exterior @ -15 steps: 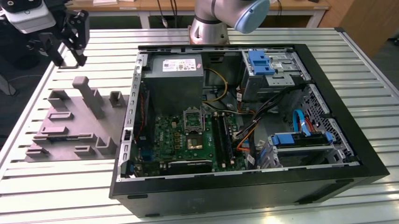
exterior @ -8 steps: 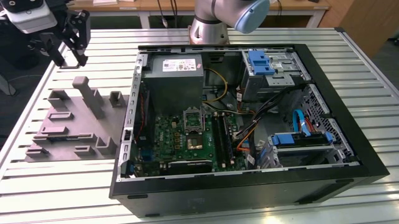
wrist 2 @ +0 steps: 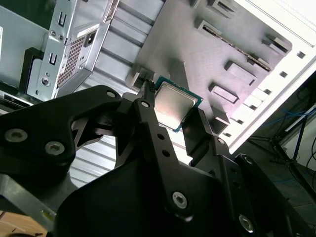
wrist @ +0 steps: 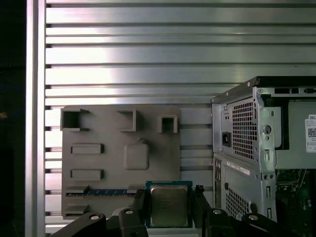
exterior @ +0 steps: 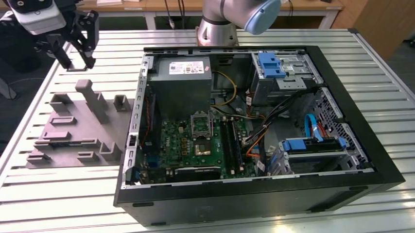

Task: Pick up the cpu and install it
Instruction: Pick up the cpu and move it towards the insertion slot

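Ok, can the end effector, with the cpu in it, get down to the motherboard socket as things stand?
Probably yes. The end effector holds the cpu beside the case, whose open side faces up, and nothing lies over the socket; the cables run off to its side.

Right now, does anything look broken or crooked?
Nothing stands out. The cpu sits straight between the jaws, gripped on two opposite edges, with no chips or bends showing. The grey parts holder lies flat on the slatted table beside the open computer case.
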Motion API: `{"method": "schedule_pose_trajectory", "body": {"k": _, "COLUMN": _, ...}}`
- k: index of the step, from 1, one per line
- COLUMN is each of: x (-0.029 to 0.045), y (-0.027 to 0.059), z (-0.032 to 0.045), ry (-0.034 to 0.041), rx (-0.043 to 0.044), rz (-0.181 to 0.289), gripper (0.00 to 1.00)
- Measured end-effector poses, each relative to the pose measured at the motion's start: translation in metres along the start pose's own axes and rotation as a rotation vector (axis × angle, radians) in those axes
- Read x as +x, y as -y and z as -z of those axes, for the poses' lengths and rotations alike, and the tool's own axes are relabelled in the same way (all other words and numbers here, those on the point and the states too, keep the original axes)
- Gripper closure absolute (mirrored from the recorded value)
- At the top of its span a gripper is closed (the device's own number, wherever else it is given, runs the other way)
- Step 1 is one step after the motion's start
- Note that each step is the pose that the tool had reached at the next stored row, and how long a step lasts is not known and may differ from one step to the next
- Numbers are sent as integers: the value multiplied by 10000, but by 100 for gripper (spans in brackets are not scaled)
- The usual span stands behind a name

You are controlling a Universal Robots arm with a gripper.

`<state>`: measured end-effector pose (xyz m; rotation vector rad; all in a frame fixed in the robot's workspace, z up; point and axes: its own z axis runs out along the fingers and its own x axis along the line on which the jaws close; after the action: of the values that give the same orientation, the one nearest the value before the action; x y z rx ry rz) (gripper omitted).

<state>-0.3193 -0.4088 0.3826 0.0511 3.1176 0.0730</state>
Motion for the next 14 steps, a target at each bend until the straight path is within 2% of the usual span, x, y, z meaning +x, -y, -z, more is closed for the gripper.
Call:
{"method": "schedule_pose_trajectory", "body": {"k": 7, "x": -27, "y": -1, "z": -1, "ry": -1, "rx": 0, "rz": -1, "gripper": 53}}
{"method": "schedule_pose_trajectory", "body": {"k": 14, "x": -92, "y": -3, "z": -3, "ry": 0, "rx": 0, "rz": -1, "gripper": 53}}
